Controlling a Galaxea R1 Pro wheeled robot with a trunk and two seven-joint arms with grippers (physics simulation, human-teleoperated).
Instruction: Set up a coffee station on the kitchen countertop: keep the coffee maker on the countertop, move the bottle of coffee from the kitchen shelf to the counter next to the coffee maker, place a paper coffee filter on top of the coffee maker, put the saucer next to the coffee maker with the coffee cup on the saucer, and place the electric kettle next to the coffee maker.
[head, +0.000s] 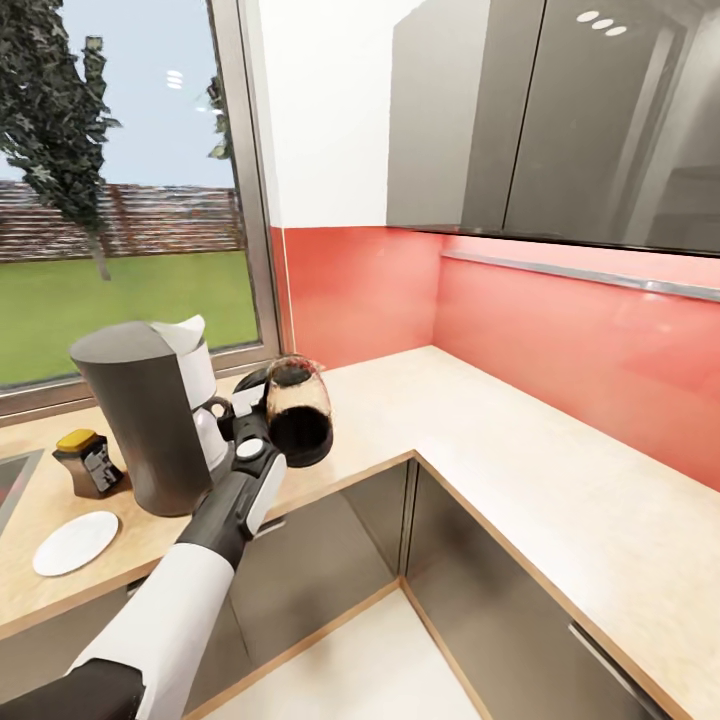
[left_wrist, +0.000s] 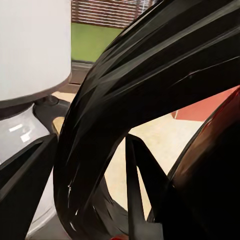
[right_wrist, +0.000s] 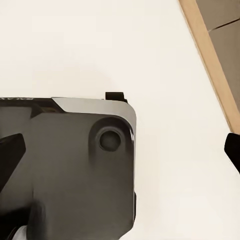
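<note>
My left arm (head: 215, 520) reaches out over the front edge of the countertop (head: 470, 420). My left claw (head: 250, 418) is closed around the black loop handle (left_wrist: 100, 145) of the kettle (head: 298, 410). The kettle is up in the air, just above the countertop, and it leans over. Its long way runs from the black base, low and toward me, up to the top, which tips away toward the window (head: 120, 190). The handle side faces my claw.

Just beside the kettle, on the left, stands the tall coffee maker (head: 150, 425). It is upright, and it is very close to the kettle, so there is little room on that side. A white paper filter (head: 190, 335) sits on top of it.

Left of the coffee maker is the small brown coffee bottle (head: 88, 462) with its yellow cap, standing up. Nearer the front edge lies the flat white saucer (head: 75, 542).

On the right of the kettle the countertop is wide and bare, all the way round the corner. The red wall (head: 560, 330) is behind it.

My right claw (right_wrist: 227, 145): I see only dark finger tips over a pale floor, and I cannot tell if it is wide or narrow.
</note>
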